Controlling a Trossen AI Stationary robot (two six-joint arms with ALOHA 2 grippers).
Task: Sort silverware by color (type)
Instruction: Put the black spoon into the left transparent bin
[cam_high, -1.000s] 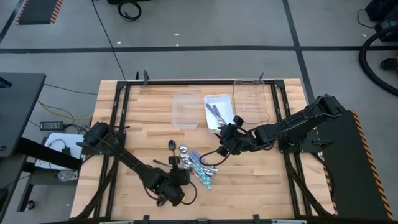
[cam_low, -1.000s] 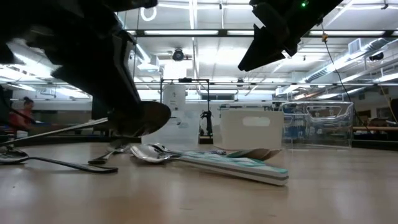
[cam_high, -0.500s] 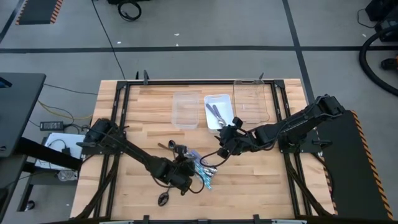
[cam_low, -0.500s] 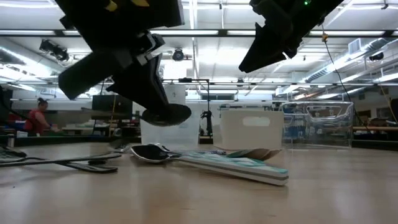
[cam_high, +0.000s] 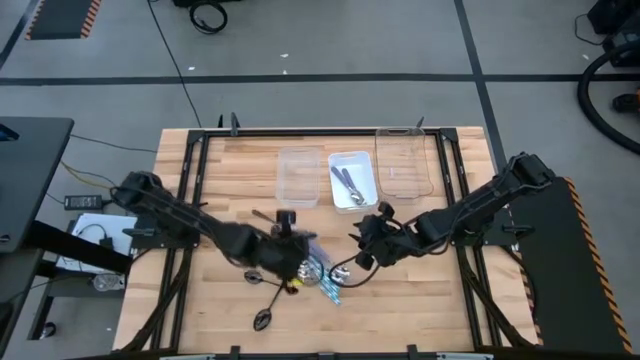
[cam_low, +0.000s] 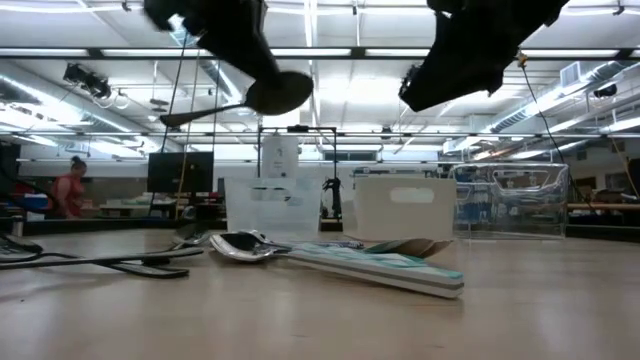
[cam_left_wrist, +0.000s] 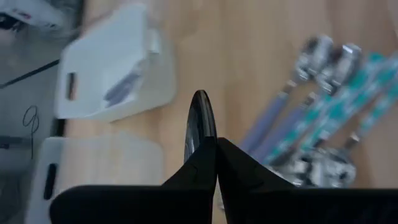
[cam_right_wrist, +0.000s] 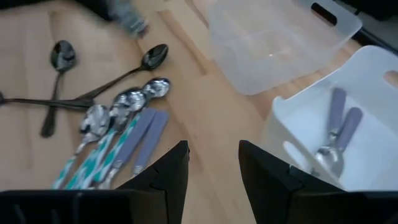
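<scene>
The left gripper (cam_high: 283, 228), clamped shut on a dark, black-bowled metal spoon (cam_low: 262, 96), holds it clear above the wooden table (cam_high: 230, 180), handle near level. The clear rectangular plastic tray (cam_high: 299, 177) lies toward twelve o'clock from it, probably the drop. The right gripper (cam_high: 366, 250), jaws open and empty, hovers at three o'clock of the remaining spoon pile (cam_high: 325, 270).
</scene>
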